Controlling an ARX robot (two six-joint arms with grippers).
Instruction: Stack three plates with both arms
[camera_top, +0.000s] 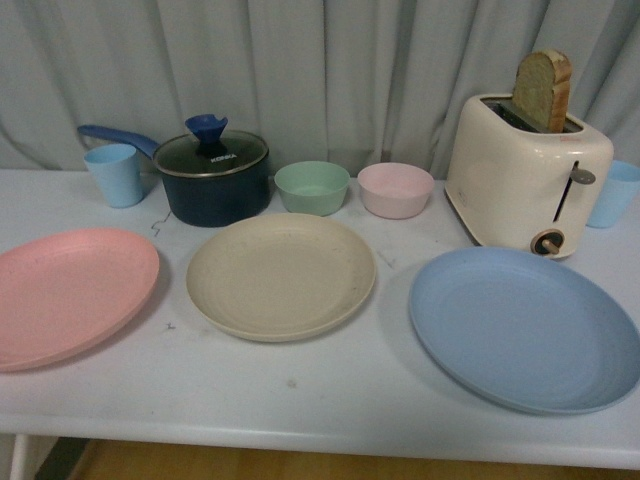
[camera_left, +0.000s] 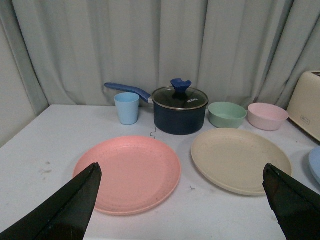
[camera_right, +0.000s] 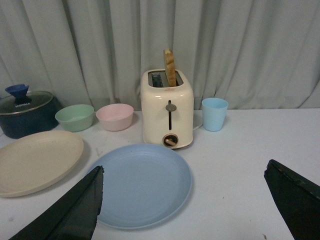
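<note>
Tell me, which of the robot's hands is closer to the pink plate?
Left. The left hand hangs open just short of the pink plate. The right hand hangs over by the blue plate, with the beige plate between it and the pink one.

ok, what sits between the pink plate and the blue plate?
The beige plate lies between the pink plate and the blue plate, touching neither. The front view shows all three in one row.
</note>
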